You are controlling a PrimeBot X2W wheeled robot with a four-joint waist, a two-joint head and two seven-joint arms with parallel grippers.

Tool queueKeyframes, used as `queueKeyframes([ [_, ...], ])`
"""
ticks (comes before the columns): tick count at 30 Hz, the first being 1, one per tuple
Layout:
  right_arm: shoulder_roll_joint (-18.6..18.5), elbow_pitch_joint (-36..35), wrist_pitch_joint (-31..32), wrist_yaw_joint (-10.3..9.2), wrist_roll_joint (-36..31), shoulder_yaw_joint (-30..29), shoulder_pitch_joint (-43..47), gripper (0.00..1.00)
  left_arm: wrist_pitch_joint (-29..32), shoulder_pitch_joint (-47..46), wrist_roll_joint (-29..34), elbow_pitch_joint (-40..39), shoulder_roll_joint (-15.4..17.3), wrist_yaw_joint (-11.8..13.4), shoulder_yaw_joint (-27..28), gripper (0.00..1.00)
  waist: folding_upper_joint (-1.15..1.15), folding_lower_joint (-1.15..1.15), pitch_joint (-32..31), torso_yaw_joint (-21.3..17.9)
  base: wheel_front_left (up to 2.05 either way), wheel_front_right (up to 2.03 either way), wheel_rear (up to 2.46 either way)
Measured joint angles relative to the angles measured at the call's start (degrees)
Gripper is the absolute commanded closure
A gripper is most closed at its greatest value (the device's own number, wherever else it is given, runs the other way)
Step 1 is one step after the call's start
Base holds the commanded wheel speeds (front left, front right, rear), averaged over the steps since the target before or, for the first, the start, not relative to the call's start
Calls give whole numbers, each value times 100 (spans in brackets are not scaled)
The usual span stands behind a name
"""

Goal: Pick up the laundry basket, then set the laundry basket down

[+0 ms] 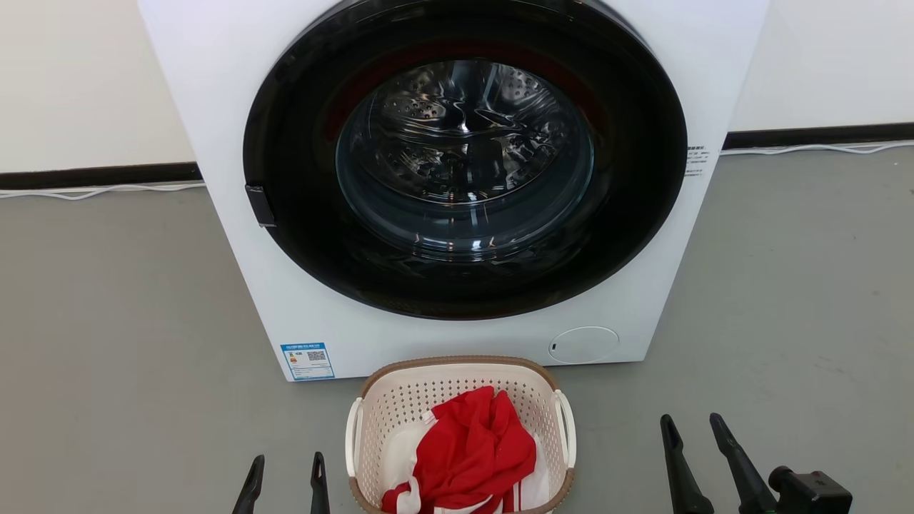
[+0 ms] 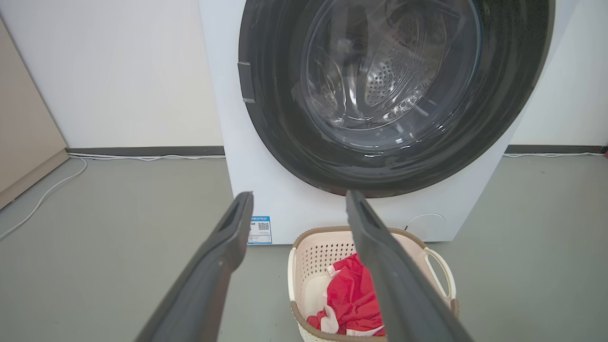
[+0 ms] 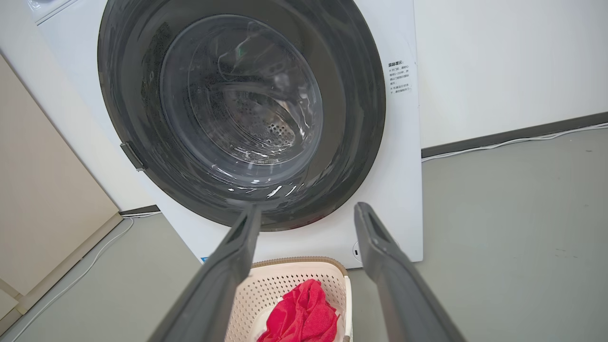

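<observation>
Both your left gripper [image 1: 287, 475] and right gripper [image 1: 691, 435] hold nothing, fingers apart, flanking the laundry basket [image 1: 400, 407] on the floor [image 1: 107, 321]. Judge it light, stiff plastic; hook its side loop handles [image 1: 351, 435]. Beyond stands the washing machine [image 1: 214, 143].

Head camera above, wrist cameras low, all facing washing machine [image 1: 428, 339] and laundry basket [image 1: 407, 400].

The left gripper [image 1: 288, 462] and the right gripper [image 1: 691, 422] each bear two long, tapering, matte dark-grey fingers [image 2: 218, 266] (a shallow slot runs near each pointed tip); a blocky black housing [image 1: 810, 492] adjoins the right one.
</observation>
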Motion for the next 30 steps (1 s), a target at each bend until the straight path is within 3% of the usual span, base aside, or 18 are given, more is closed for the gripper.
queueKeyframes([
  [20,0,-93,0,0,-14,-125,-18,0,0,-6,12,-169,-9,-32,44,0,0,0,61,30,0,0,0],
  [21,0,-53,1,-5,-14,-119,-14,100,2,-8,15,-141,-9,-32,41,100,0,0,61,30,0,0,0],
  [30,3,107,74,-5,333,-97,93,100,56,52,-380,20,0,-60,27,100,0,1,65,26,0,0,0],
])
